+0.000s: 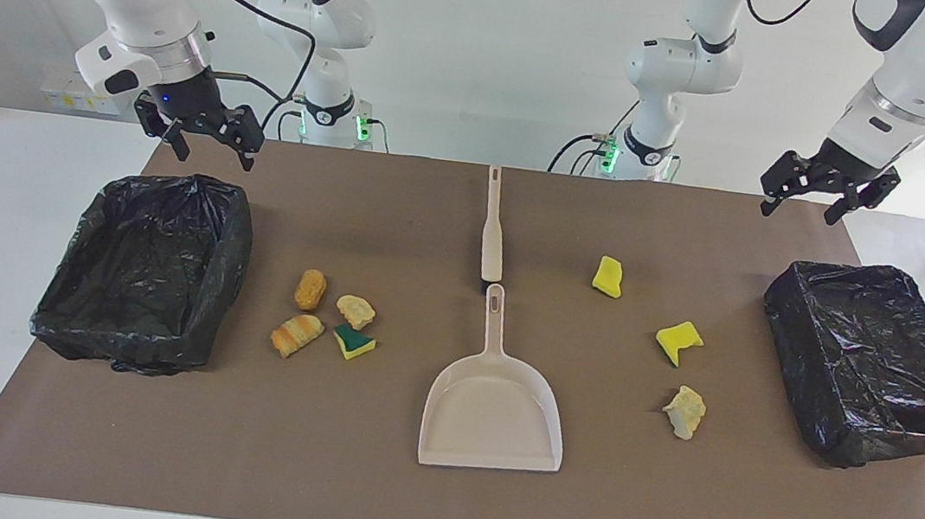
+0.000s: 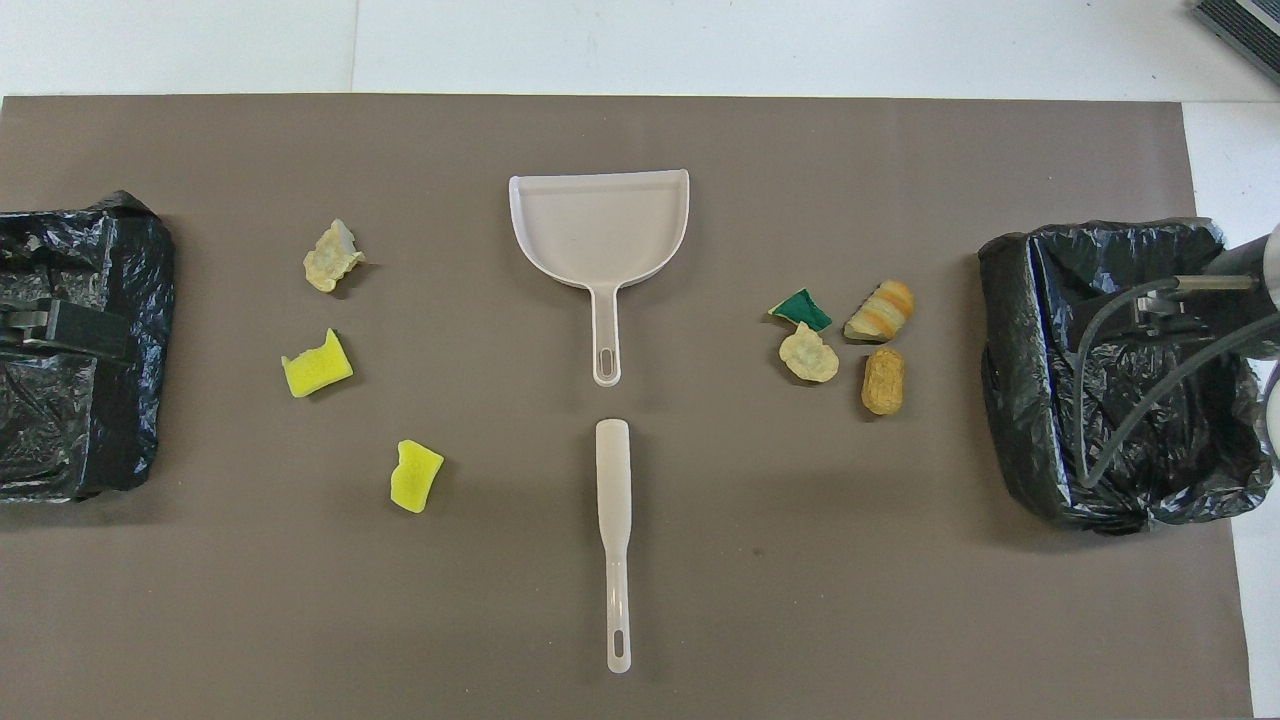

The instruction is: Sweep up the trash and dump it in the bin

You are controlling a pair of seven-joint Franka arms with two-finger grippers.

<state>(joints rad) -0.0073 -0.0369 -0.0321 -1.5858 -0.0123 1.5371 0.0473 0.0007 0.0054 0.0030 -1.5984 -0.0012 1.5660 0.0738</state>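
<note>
Several scraps of trash lie on the brown mat. Bread-like pieces [image 1: 309, 288] and a green-and-yellow sponge wedge [image 1: 354, 341] cluster toward the right arm's end. Three more scraps, among them a yellow sponge chunk [image 1: 609, 276], lie toward the left arm's end. Between the two groups is a beige dustpan [image 1: 494, 402] with a beige brush [image 1: 492, 228] nearer to the robots. One black-bagged bin [image 1: 56, 309] stands at the right arm's end, another bin [image 1: 887, 430] at the left arm's end. My right gripper [image 1: 212, 146] and left gripper [image 1: 799, 209] hang open and empty in the air, each near its own bin.
The mat [image 2: 640, 620] covers most of the white table. In the overhead view the dustpan [image 2: 600, 225] lies farther from the robots than the brush [image 2: 613, 520], its handle toward the brush's head. Open mat lies around both.
</note>
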